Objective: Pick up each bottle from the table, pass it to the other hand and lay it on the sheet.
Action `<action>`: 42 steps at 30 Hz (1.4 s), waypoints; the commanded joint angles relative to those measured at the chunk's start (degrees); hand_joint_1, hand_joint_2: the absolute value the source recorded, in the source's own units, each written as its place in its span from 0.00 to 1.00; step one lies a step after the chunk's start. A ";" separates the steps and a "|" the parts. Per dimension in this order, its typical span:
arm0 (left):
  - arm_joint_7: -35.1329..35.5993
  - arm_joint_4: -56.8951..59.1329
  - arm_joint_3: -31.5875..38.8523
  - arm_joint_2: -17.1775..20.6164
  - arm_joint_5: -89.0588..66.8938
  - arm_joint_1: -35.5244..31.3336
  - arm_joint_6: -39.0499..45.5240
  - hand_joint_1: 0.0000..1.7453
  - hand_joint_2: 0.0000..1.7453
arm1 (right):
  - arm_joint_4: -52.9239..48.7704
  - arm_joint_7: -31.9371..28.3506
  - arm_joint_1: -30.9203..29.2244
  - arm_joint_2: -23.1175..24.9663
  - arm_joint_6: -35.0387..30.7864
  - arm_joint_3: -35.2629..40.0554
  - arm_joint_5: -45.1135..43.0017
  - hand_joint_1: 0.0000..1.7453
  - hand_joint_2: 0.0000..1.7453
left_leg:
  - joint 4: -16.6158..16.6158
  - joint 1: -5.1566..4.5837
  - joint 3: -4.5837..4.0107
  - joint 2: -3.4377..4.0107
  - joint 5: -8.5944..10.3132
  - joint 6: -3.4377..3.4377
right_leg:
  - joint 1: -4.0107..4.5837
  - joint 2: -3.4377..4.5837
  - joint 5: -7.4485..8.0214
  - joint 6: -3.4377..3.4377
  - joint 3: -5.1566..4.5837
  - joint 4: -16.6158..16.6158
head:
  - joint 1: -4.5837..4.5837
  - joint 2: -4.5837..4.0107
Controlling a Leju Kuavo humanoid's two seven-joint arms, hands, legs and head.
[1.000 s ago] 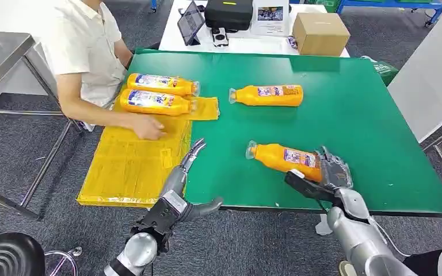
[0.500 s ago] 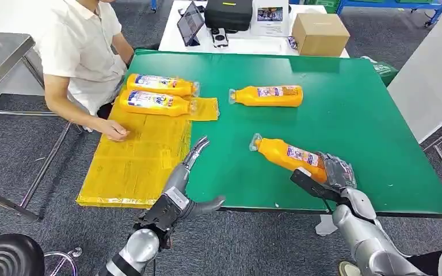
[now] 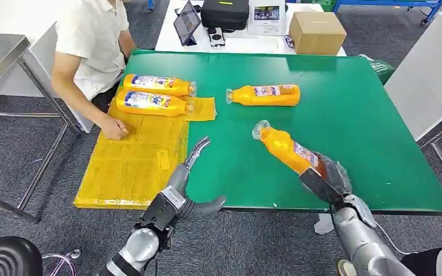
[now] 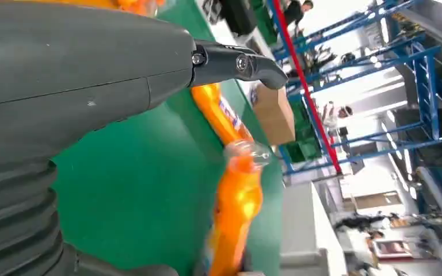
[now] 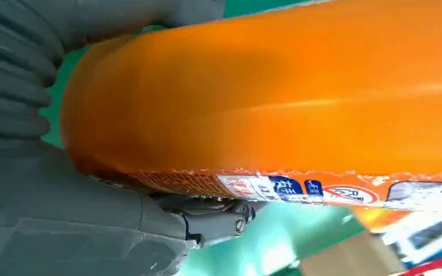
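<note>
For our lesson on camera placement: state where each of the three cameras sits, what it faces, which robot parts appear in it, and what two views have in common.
Head view: high on the body, looking forward and down at the green table; both silver arms enter from below, with the left hand and right hand.
Left wrist view: behind the left hand, facing across the table.
Right wrist view: behind the right hand, close against the orange plastic bottle it holds.
Shared: the head view and left wrist view both show that held bottle.

Two bottles point(image 3: 156, 94) on sheet point(image 3: 132, 164) left, third bottle point(image 3: 263, 95) right
</note>
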 commanded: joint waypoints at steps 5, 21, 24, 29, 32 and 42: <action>4.65 6.67 2.62 -1.35 14.80 -0.55 -5.61 0.00 1.00 | -16.92 -3.34 8.32 7.90 6.98 -1.87 -12.58 1.00 1.00 | -0.07 0.08 -0.04 -0.03 0.01 -0.07 | 0.06 0.00 -0.02 -0.11 -0.05 -0.06 | 0.02 0.00; 6.55 8.54 -0.84 -1.98 31.21 -2.05 -6.92 0.00 1.00 | -40.74 0.98 17.03 14.99 9.09 19.59 -27.18 1.00 1.00 | -0.01 0.07 -0.75 0.05 -0.03 -0.09 | 0.06 0.08 -0.14 -0.17 -0.76 0.20 | 0.00 0.00; 7.67 7.48 -1.31 -2.22 34.16 -1.96 -6.99 0.00 1.00 | -40.83 -0.35 17.39 15.70 5.87 23.84 -25.38 1.00 1.00 | -0.02 0.06 -0.83 -0.06 0.01 -0.11 | 0.05 -0.02 -0.14 -0.18 -0.82 0.20 | 0.02 0.00; 7.25 6.35 -2.74 -2.30 35.18 -2.55 -6.85 0.00 1.00 | -39.08 0.11 16.54 15.75 4.52 29.18 -23.90 1.00 1.00 | -0.03 0.03 -0.80 -0.02 -0.01 -0.11 | 0.02 0.02 -0.15 -0.19 -0.82 0.21 | -0.02 0.00; 7.09 6.02 -2.98 -2.31 35.42 -2.65 -6.86 0.00 1.00 | -37.73 0.36 16.07 16.03 4.33 29.84 -24.23 1.00 1.00 | -0.02 0.04 -0.81 -0.06 -0.01 -0.11 | 0.03 -0.01 -0.16 -0.19 -0.81 0.21 | 0.00 0.00; 5.38 -0.11 -4.85 -1.31 35.62 -0.89 -6.40 0.00 1.00 | -26.47 -0.16 13.55 16.74 3.50 29.11 -27.68 1.00 1.00 | -0.07 0.04 -0.78 -0.03 0.01 -0.09 | 0.03 0.01 -0.13 -0.17 -0.75 0.14 | 0.02 0.00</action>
